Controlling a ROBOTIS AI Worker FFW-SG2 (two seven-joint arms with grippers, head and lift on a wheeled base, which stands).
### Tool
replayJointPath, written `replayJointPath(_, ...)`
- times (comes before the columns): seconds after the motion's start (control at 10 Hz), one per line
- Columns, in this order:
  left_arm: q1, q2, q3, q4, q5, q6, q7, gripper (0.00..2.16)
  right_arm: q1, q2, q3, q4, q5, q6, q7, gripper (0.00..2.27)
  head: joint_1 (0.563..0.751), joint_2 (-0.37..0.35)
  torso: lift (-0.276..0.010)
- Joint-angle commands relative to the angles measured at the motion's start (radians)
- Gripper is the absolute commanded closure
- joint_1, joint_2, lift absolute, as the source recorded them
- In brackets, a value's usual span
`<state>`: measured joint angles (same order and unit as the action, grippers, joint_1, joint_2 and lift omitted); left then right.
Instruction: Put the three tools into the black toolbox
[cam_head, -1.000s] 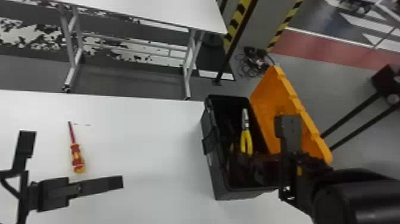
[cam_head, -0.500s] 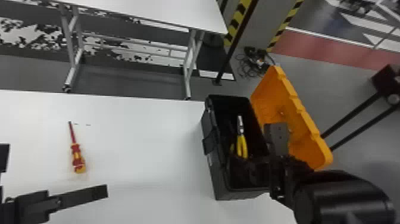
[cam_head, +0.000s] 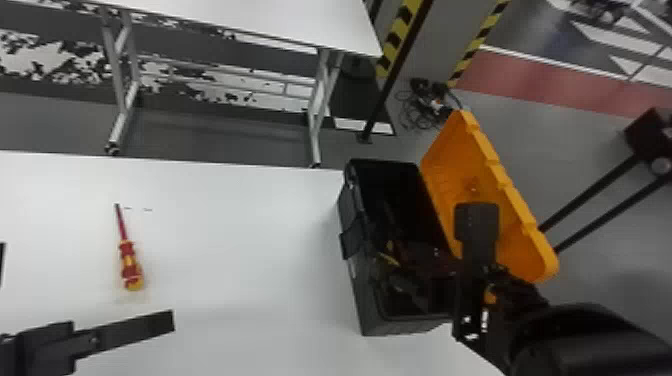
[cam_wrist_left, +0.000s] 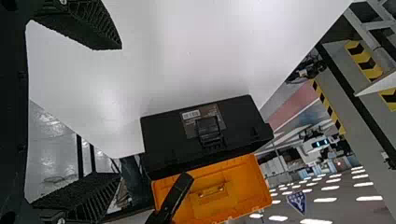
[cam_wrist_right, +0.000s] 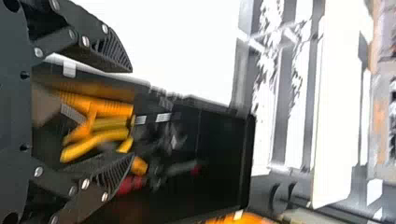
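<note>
The white table (cam_head: 225, 235) carries the black toolbox (cam_head: 361, 295) at its right, the orange lid (cam_head: 457, 185) thrown open on the right side. The box's long axis runs near to far, its far end leaning a little left.

The right gripper (cam_wrist_right: 131, 115) is at the toolbox's near part, its two fingers spread, with nothing pinched between them that I can make out. The left gripper (cam_wrist_left: 117, 112) is over the near left of the table, fingers wide apart and empty.

On the table's left lies the red-and-yellow screwdriver (cam_head: 131, 267), its long axis mostly near to far: tip to the far side and slightly left, handle toward the robot. Inside the box are yellow-handled pliers (cam_wrist_right: 95, 142); blur hides which way their jaws point. Beside them is a red piece (cam_wrist_right: 130, 185), too blurred to name.

I'd judge the job about two-thirds through, if that red piece is a second tool; the screwdriver is what remains, and it lies nearer the left gripper.
</note>
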<state>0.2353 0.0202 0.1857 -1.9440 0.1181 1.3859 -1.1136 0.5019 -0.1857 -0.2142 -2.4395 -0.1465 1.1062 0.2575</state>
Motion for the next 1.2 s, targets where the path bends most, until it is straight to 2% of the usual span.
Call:
replayJointPath(0.0, 0.001, 0.000, 0.018, -0.001, 0.000, 0.006, 0.017, 0.03, 0.021, 0.032, 0.075, -0.050, -0.007, -0.002, 0.011, 0.08, 0.695, -0.316, -0.051)
replayJointPath(0.1, 0.001, 0.000, 0.034, -0.016, 0.000, 0.037, 0.051, 0.03, 0.024, 0.042, 0.124, -0.052, -0.001, -0.002, 0.011, 0.08, 0.695, -0.276, -0.051)
replayJointPath(0.2, 0.002, 0.000, 0.049, -0.042, 0.000, 0.092, 0.098, 0.03, 0.030, 0.045, 0.179, -0.059, 0.024, -0.002, 0.011, 0.08, 0.695, -0.201, -0.051)
replayJointPath(0.4, -0.022, 0.000, 0.098, -0.075, 0.000, 0.185, 0.127, 0.03, 0.053, 0.048, 0.266, -0.070, 0.061, -0.021, 0.000, 0.08, 0.695, -0.081, -0.051)
replayJointPath(0.5, -0.040, 0.003, 0.113, -0.082, 0.000, 0.185, 0.163, 0.03, 0.063, 0.060, 0.286, -0.081, 0.064, -0.036, -0.008, 0.08, 0.695, -0.052, -0.051)
replayJointPath(0.6, -0.053, 0.007, 0.113, -0.115, -0.012, 0.185, 0.224, 0.03, 0.078, 0.065, 0.299, -0.079, 0.064, -0.067, -0.009, 0.08, 0.695, -0.003, -0.051)
replayJointPath(0.8, -0.090, 0.024, 0.072, -0.184, -0.083, 0.185, 0.350, 0.03, 0.102, 0.065, 0.320, -0.095, 0.070, -0.094, -0.009, 0.09, 0.695, 0.090, -0.051)
replayJointPath(0.9, -0.128, 0.044, 0.032, -0.184, -0.130, 0.185, 0.394, 0.03, 0.115, 0.065, 0.325, -0.098, 0.070, -0.113, -0.009, 0.09, 0.695, 0.110, -0.051)
replayJointPath(1.1, -0.198, 0.053, -0.005, -0.168, -0.196, 0.185, 0.414, 0.03, 0.138, 0.063, 0.331, -0.104, 0.070, -0.150, -0.006, 0.09, 0.695, 0.153, -0.051)
